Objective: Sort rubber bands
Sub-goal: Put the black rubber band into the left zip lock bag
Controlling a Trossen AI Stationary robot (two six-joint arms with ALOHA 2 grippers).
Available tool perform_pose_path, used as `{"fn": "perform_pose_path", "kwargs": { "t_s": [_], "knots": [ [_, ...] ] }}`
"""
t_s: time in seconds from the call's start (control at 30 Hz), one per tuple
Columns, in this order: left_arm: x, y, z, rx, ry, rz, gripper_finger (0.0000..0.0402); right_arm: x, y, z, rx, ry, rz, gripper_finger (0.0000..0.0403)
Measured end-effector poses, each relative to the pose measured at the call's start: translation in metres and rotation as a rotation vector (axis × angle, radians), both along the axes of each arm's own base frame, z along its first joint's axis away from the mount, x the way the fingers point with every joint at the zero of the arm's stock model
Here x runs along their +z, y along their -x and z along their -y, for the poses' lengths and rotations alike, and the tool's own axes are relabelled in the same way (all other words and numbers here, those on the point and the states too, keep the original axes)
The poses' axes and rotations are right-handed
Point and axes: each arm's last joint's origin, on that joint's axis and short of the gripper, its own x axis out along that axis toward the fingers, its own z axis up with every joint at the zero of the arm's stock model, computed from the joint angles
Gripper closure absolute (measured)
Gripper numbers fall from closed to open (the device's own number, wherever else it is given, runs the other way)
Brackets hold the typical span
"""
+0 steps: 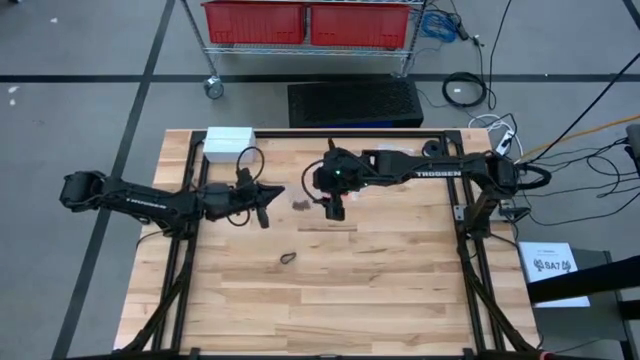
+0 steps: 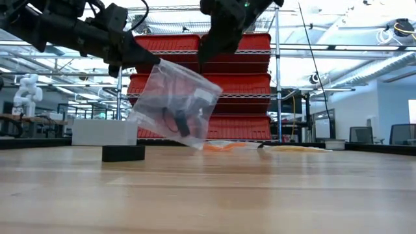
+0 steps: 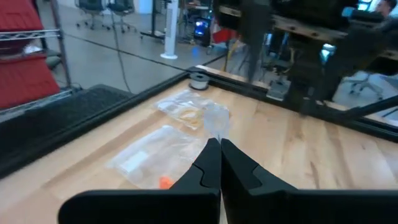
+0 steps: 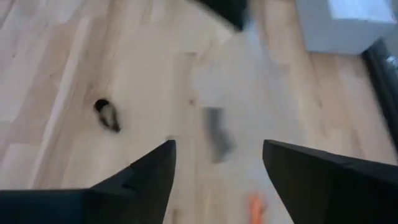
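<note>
My left gripper [image 1: 268, 192] is shut on a clear plastic bag [image 2: 172, 104] that hangs in the air left of the table's middle. Black rubber bands [image 2: 179, 122] lie inside the bag. My right gripper [image 1: 335, 208] stands open just right of the bag and above it, with nothing between its fingers [image 4: 149, 174]. One black rubber band [image 1: 288, 258] lies loose on the wood nearer the front; the right wrist view shows this band [image 4: 107, 115] too. Two more clear bags lie flat at the back, one with tan bands [image 3: 186, 112], one with an orange band [image 3: 165, 182]. My left gripper pinches the bag's upper corner [image 3: 214, 123] between its two shut fingers. The fingers lie about level and come from the table's left. The bag hangs below them, tilted with its opposite corner [image 2: 198, 146] lowest, clear of the table.
A white box [image 1: 228, 142] stands at the back left of the table. A red-bin rack [image 1: 310, 25] stands beyond the far edge. The wood toward the front edge lies bare around the loose band.
</note>
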Motion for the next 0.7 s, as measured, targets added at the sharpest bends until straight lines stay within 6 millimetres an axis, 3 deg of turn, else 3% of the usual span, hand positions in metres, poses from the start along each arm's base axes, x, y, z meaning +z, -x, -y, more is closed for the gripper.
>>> {"fn": "perform_pose_path", "kwargs": {
  "t_s": [0.13,0.43,0.53,0.7],
  "knots": [
    [0.001,0.001,0.0,-0.002,-0.025,-0.002,0.0402,-0.012,-0.004,-0.031,0.105,-0.08,-0.005,0.0164],
    [0.014,0.009,0.001,-0.02,-0.061,0.059,0.0402,-0.082,-0.044,-0.099,0.252,-0.109,0.077,0.0182],
    [0.018,0.011,0.001,-0.024,-0.062,0.082,0.0402,-0.107,-0.057,-0.109,0.248,-0.135,0.102,0.0185],
    [0.018,0.011,0.003,-0.085,-0.057,0.086,0.0402,-0.143,-0.07,-0.108,0.193,-0.136,0.09,0.0185]
  ]
}}
